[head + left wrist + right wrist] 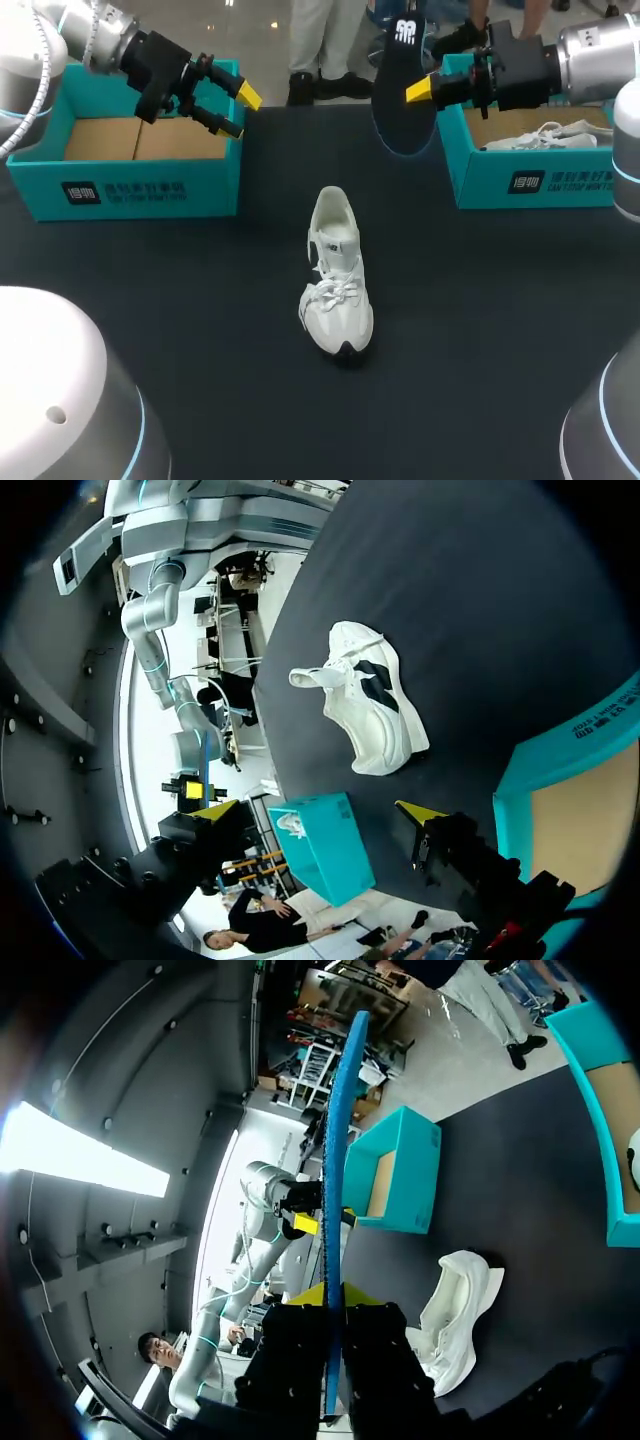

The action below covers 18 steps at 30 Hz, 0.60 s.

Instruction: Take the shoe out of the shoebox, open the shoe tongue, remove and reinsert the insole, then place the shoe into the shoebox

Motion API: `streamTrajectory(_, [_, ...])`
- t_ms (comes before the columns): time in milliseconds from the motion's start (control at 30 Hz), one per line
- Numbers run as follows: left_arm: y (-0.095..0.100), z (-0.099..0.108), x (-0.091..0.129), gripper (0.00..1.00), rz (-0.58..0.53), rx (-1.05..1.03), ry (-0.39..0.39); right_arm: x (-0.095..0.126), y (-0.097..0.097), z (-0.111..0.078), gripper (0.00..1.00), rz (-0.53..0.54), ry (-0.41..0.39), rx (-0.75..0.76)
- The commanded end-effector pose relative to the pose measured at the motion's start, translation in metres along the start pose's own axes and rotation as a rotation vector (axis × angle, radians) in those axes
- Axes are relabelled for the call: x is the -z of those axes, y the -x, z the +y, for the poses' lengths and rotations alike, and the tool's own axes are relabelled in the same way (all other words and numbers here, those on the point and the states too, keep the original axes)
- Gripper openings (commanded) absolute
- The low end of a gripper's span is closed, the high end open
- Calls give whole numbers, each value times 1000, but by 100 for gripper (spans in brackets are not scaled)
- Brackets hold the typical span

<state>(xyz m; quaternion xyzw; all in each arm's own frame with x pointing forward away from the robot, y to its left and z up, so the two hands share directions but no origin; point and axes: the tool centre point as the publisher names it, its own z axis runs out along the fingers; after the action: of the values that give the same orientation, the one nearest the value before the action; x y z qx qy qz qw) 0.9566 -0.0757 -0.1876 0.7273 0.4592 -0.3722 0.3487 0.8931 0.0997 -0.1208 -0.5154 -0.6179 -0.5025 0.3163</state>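
Head view: shoe (338,290) out, standing mid-table (200,330) | my right fingers (420,92) clamp the removed insole (402,85) aloft | my left fingers (249,96) wide, empty | remaining, I judge: reinsert insole, rebox shoe

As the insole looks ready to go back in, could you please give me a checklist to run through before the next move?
1. Grip on the insole: the right gripper has its fingers shut on it from both sides, holding it on edge, apart from the shoe. Ok.
2. The shoe stands sole down with its opening facing up. Ok.
3. Tongue pulled back far enough: cannot tell.
4. The left gripper is free to steady the shoe: open, empty, above the left shoebox. Ok.
5. Toe end of the insole matched to the toe of the shoe: cannot tell.
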Motion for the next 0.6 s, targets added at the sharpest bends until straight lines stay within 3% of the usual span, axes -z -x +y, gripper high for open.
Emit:
streamTrajectory(33, [2,-5,-1,100,6,-1,18,-4,-2,7,0,8,-2,55])
streamTrajectory(300, [2,-5,-1,100,6,-1,18,-17,-7,20,0,-18,-23,252])
streamTrajectory(600, [2,-5,-1,100,6,-1,18,-22,-7,24,0,-29,-19,258])
